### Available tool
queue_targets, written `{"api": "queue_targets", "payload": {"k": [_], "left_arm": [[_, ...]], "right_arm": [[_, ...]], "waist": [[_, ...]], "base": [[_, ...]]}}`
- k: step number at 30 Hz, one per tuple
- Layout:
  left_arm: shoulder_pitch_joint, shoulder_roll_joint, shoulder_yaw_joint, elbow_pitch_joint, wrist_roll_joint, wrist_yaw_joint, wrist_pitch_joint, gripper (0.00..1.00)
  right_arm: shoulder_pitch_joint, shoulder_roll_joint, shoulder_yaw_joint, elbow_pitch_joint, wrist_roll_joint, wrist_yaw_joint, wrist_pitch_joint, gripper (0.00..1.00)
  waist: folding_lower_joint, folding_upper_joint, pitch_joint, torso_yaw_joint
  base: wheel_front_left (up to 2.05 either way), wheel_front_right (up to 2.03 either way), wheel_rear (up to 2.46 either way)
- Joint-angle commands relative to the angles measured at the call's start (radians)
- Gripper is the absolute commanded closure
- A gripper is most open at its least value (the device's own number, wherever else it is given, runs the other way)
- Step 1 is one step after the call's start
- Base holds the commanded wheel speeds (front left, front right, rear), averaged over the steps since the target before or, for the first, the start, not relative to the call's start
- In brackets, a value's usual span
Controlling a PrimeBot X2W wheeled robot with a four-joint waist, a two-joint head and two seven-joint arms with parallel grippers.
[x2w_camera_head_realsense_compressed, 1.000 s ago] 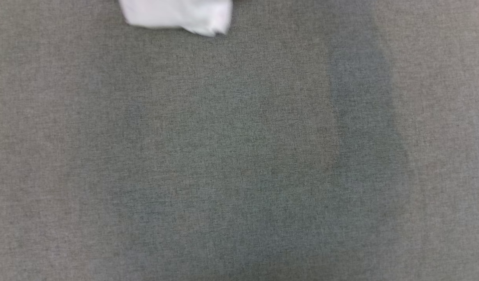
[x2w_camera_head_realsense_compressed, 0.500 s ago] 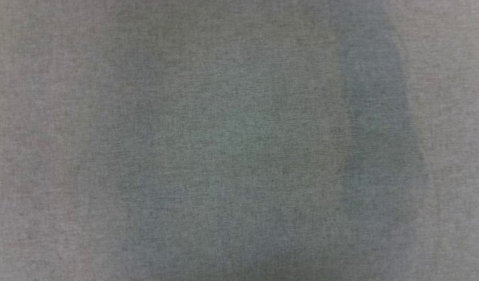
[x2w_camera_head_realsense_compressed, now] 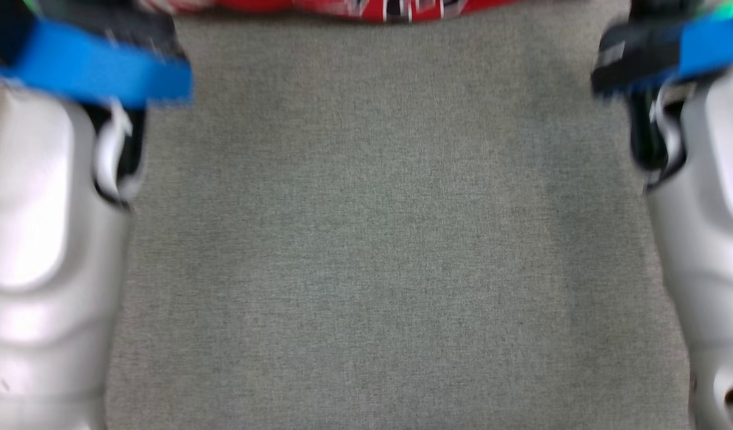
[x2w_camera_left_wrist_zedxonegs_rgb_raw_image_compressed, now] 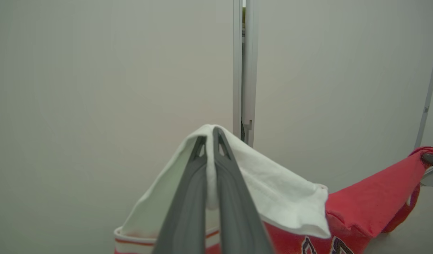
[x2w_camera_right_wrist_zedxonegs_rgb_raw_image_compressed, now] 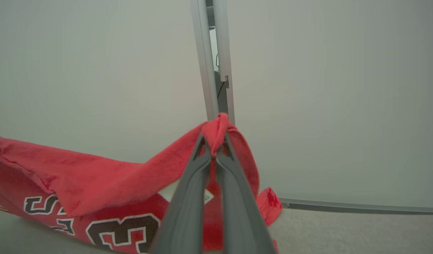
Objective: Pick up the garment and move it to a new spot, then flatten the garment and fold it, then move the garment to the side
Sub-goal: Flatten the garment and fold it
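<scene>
Garment (x2w_camera_right_wrist_zedxonegs_rgb_raw_image_compressed: 96, 176) is hanging stretched out.
Left gripper (x2w_camera_left_wrist_zedxonegs_rgb_raw_image_compressed: 210, 135) is pinching its white part, right gripper (x2w_camera_right_wrist_zedxonegs_rgb_raw_image_compressed: 216, 141) a red fold, above the table (x2w_camera_head_realsense_compressed: 372, 239).

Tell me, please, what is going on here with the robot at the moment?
The robot holds a red jersey with dark, white-edged lettering stretched between both arms. The left gripper is shut on its white sleeve. The right gripper is shut on a bunched red edge. The jersey hangs over the grey fabric surface and is not yet flattened or folded.
</scene>
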Motion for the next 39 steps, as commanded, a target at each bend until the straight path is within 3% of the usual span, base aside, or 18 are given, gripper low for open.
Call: {"api": "queue_targets", "payload": {"k": [1, 10, 19, 26, 39], "left_arm": [[0.044, -0.004, 0.006, -0.018, 0.001, 0.005, -0.004, 1.0], [0.506, -0.061, 0.059, -0.166, -0.004, 0.028, -0.004, 1.0], [0.857, -0.099, 0.076, -0.19, 0.0, 0.015, -0.004, 1.0], [1.034, -0.109, 0.06, -0.208, 0.009, 0.01, -0.004, 1.0], [1.185, -0.099, 0.035, -0.179, -0.015, 0.002, -0.003, 1.0]], "right_arm": [[0.05, -0.002, -0.006, -0.016, 0.005, 0.0, 0.0, 1.0], [0.467, 0.015, -0.029, -0.12, 0.055, 0.0, 0.0, 1.0], [0.733, 0.016, -0.037, -0.121, 0.09, 0.0, 0.0, 1.0], [0.895, 0.006, -0.057, -0.146, 0.103, 0.0, 0.026, 1.0], [1.134, 0.03, -0.129, -0.269, 0.095, -0.001, 0.134, 1.0]], "waist": [[0.0001, 0.0, -0.033, 0.012], [0.0001, 0.0, -0.159, 0.026], [0.0001, 0.0, -0.289, 0.019], [0.0001, 0.0, -0.358, 0.025], [0.0001, 0.0, -0.437, 0.046]], "base": [[0.0, 0.0, 0.0], [0.0, 0.0, 0.0], [0.0, 0.0, 0.0], [0.0, 0.0, 0.0], [0.0, 0.0, 0.0]]}}
